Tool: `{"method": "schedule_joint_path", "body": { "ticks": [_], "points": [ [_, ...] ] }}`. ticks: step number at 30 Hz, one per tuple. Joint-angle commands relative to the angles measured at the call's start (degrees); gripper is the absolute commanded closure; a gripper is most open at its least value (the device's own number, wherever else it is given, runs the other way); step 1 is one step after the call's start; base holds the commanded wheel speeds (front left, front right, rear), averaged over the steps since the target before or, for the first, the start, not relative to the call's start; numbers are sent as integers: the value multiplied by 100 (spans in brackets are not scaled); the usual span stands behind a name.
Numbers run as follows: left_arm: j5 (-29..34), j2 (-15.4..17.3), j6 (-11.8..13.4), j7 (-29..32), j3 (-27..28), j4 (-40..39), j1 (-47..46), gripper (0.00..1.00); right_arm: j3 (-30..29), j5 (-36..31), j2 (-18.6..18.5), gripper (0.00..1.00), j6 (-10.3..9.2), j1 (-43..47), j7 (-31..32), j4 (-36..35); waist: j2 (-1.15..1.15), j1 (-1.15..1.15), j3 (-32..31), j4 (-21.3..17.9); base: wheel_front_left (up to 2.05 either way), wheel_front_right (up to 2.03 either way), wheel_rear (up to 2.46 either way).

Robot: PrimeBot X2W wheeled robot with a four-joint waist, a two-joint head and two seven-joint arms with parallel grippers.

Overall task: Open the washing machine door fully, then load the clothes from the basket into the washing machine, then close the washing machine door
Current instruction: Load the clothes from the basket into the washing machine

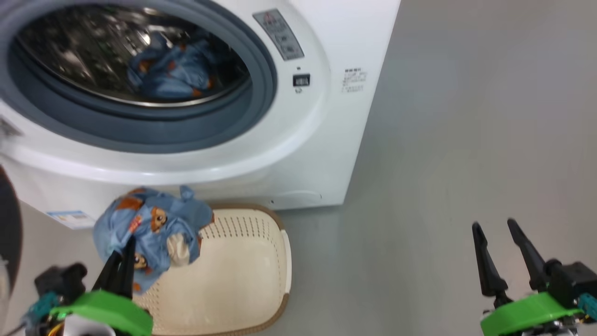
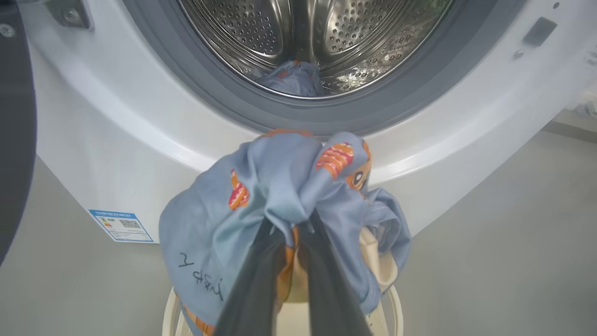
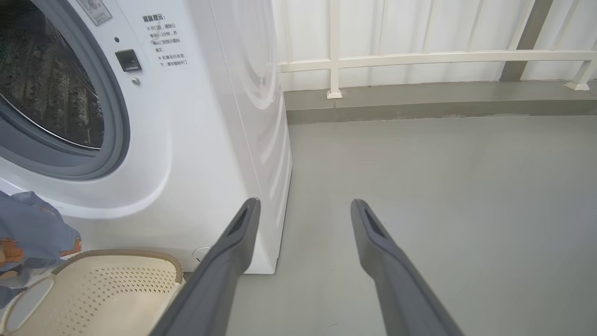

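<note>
Head view: the left gripper (image 1: 123,252) has its fingers pinched almost together on a fold of the clothes (image 1: 154,219). The bundle is bunched over the far left corner of the basket (image 1: 242,280), just below the front of the washing machine (image 1: 322,140), where a second blue garment (image 1: 172,70) already lies in the drum (image 1: 74,56). The right gripper (image 1: 493,225) stands wide apart and empty, well off to the side over the floor (image 1: 443,140). The washing machine door (image 1: 7,233) shows as a dark rim at the left edge. Left wrist view: the cloth drapes to either side of the closed fingers, its longer run hanging down from the pinch towards the basket, with the pinched end pointing at the drum mouth. The hold looks to be on a thin fold, so the bundle could slip free on the way up. The hanging tail could also snag the basket rim or drag over the grey gasket (image 2: 224,100) and lie across the sill, where the door would trap it. Right wrist view: the spread fingers point past the machine's corner, holding nothing, with the basket at lower left.
</note>
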Motion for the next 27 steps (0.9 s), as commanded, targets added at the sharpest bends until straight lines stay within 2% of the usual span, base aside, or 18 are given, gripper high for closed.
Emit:
{"method": "schedule_joint_path", "body": {
  "ticks": [1, 18, 27],
  "points": [
    [172, 116, -14, -37, 413, -337, 194, 100, 100, 137, -84, 0, 14, 141, -27, -125, 0, 0, -404, 102, 0, 0, 0],
    [1025, -352, -14, -37, 1342, -2138, 1875, 100, -191, 195, -100, 0, 14, 720, -27, -240, 0, 0, -750, 124, 0, 0, 0],
    [1105, -579, -14, -37, 1467, -2466, 2001, 100, -208, 170, -43, 0, 14, 680, -27, -281, 0, 0, -644, 126, 0, 0, 0]
  ]
}}
